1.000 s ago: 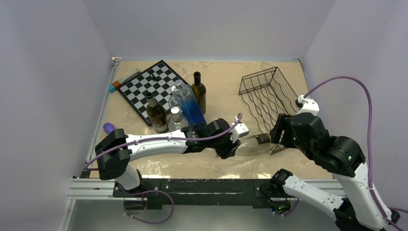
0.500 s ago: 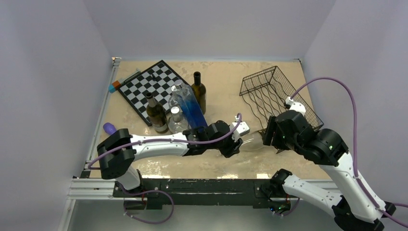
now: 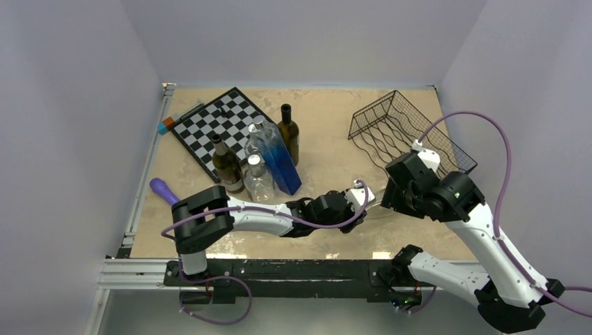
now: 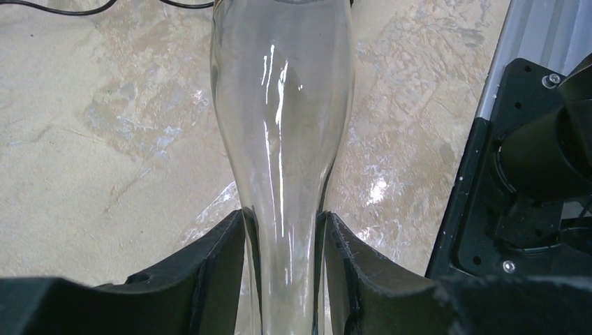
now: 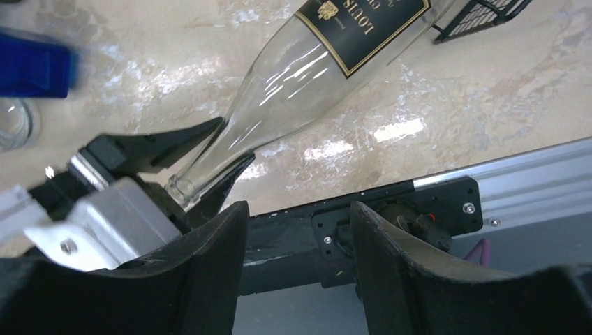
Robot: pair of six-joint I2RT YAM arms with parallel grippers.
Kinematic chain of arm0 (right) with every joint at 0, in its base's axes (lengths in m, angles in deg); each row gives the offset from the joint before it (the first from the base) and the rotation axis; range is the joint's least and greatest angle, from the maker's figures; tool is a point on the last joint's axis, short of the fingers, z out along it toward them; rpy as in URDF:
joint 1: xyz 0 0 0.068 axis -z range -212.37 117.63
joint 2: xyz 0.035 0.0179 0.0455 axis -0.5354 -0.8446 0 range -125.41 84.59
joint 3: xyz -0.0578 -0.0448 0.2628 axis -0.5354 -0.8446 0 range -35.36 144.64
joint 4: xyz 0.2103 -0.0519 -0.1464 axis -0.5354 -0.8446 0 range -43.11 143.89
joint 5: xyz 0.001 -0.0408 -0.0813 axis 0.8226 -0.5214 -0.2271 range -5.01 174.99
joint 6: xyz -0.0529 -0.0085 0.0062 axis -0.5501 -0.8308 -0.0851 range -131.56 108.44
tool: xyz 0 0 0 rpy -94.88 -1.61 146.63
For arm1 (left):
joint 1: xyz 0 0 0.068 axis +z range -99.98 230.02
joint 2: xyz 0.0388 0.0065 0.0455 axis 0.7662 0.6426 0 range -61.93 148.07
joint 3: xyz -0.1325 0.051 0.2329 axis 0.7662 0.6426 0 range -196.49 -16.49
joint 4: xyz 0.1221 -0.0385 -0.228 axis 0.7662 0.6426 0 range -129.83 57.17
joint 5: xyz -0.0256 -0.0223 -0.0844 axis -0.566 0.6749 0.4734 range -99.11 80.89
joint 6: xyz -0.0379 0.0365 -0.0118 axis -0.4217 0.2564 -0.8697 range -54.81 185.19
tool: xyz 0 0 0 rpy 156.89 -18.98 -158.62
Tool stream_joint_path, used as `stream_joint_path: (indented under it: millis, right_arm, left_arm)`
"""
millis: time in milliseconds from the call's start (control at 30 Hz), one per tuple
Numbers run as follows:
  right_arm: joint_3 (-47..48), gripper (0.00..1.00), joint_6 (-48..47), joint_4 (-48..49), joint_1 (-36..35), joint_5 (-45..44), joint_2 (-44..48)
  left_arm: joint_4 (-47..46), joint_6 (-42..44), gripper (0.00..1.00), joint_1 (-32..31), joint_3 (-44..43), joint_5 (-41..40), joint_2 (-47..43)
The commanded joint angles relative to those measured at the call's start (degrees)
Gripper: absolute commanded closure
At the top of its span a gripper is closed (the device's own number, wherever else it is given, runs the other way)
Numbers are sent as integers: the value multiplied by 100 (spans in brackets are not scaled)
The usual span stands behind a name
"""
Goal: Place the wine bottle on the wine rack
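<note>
The tan table (image 3: 328,132) holds a chessboard (image 3: 209,129) at the back left, with standing bottles (image 3: 288,136) just beside it. The black wine rack (image 3: 412,132) sits at the right, a purple thing (image 3: 163,188) near the left edge.

wine bottle (image 5: 307,66): clear, black label, neck between left gripper (image 5: 230,141) fingers | right gripper (image 5: 297,209) fingers: apart, empty
</note>
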Motion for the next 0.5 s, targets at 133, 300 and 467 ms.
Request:
stream_joint_path:
  millis: [133,300,467]
  right_arm:
    - [-212,54,-317,563,1321,41,-57]
    - [-315,55,-523,762,2125,118,0]
    - [-436,50,-422,624,2768,-120,125]
  left_arm:
    - [-2272,291,100,-289,-105,-966,-149]
    - [-2345,290,100,-384,-147,-1096,-127]
    - [-2357,362,100,-505,-290,-943,-34]
